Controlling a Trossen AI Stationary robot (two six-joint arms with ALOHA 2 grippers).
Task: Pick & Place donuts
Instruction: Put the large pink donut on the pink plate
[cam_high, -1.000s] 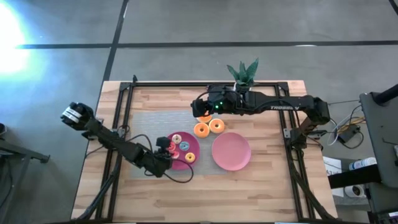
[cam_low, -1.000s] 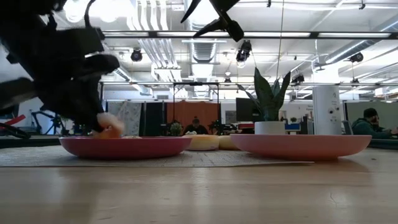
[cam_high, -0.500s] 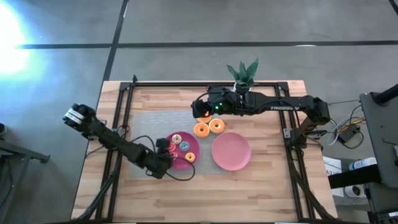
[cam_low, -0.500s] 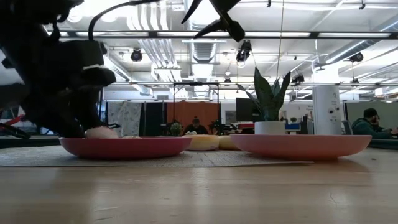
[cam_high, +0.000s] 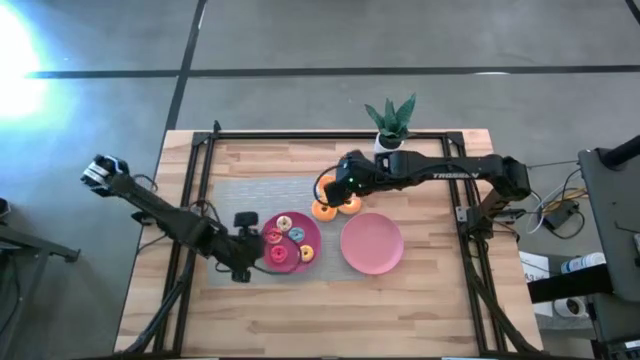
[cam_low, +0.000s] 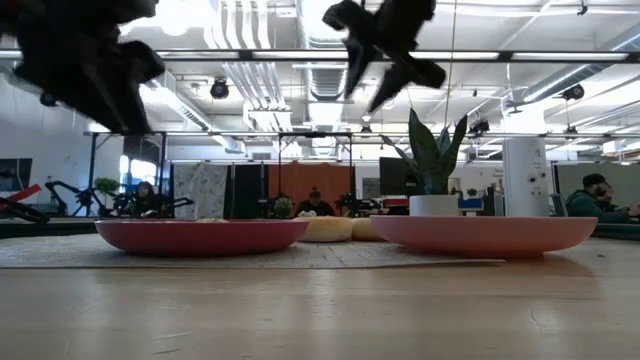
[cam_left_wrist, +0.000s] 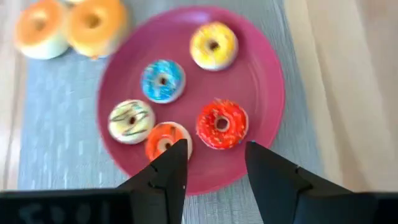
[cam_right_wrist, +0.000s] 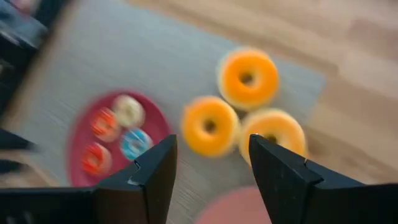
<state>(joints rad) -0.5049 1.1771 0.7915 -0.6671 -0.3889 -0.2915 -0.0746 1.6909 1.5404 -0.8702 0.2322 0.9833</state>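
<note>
— On the counter (cam_high: 420, 300), what is seen of the donuts?

— Five small iced donuts are seen lying on the magenta plate (cam_left_wrist: 261, 74): a yellow donut (cam_left_wrist: 213, 46), a blue donut (cam_left_wrist: 161, 81), a whitish donut (cam_left_wrist: 131, 121), a red donut (cam_left_wrist: 222, 124) and a pink-iced donut (cam_left_wrist: 167, 140). Three larger orange donuts (cam_right_wrist: 209, 125) are grouped close together on the grey mat (cam_high: 235, 195), just beyond the magenta plate and beside the pink plate (cam_high: 372, 243), on which nothing is seen.

— And the left hand?

— The left hand (cam_left_wrist: 214, 163) is found raised above the near rim of the magenta plate, at the mat's left side in the overhead view. Its fingers (cam_left_wrist: 169, 171) are spread apart and nothing is gripped between them; the pink-iced and red donuts are seen lying free on the plate just past the fingertips.

— What about the right hand?

— The right hand (cam_right_wrist: 211, 163) is held in the air over the three orange donuts. Its fingers (cam_right_wrist: 153, 168) are parted as well, and no donut is touched or carried by it.

— Anything else on the counter?

— A potted plant (cam_high: 390, 120) is placed at the far edge. People are seen in the room behind, in the level view.
</note>
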